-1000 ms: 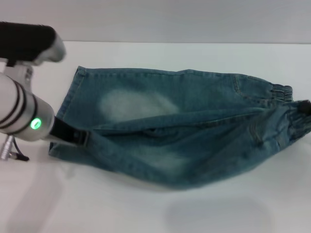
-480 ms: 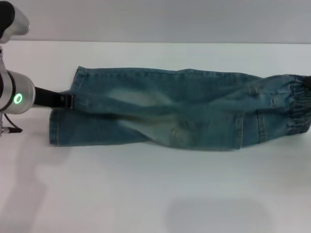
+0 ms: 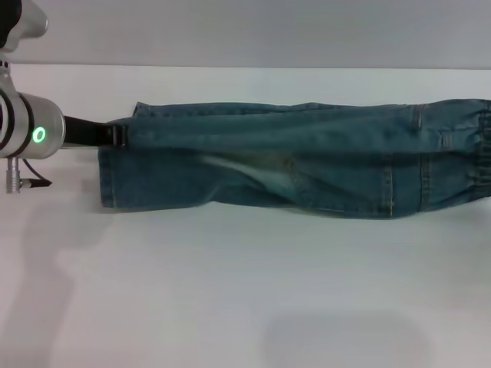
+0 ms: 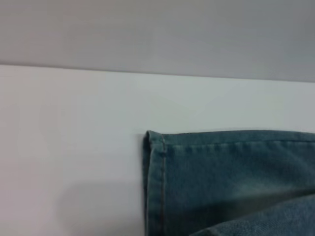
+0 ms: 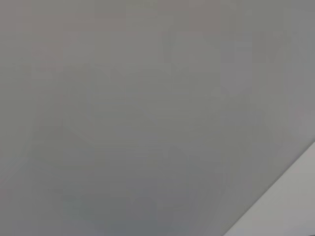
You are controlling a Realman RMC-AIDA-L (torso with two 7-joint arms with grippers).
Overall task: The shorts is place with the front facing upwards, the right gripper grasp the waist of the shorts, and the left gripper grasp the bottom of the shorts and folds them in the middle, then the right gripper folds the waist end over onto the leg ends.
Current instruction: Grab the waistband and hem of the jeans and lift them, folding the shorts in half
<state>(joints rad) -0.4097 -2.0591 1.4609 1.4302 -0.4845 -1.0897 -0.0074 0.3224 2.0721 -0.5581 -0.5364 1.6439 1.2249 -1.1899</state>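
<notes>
The shorts point(image 3: 307, 165) lie folded lengthwise into a long blue-green band across the white table point(image 3: 230, 291). Their hemmed bottom point(image 3: 107, 180) is at the left and the gathered waist point(image 3: 482, 153) runs off the right edge of the head view. My left gripper point(image 3: 116, 135) is at the far corner of the bottom hem, shut on the denim there. In the left wrist view the stitched hem corner point(image 4: 153, 182) rests flat on the table. My right gripper is out of view; its wrist view holds only grey wall and a corner of table point(image 5: 290, 206).
A grey wall point(image 3: 245, 31) rises behind the table's far edge. The bare white tabletop stretches in front of the shorts toward me. A small cable plug point(image 3: 23, 182) hangs under my left arm.
The near leg has been carried over onto the far one and the shorts pulled flat into a narrow band. My left gripper moved away from me with the hem.
</notes>
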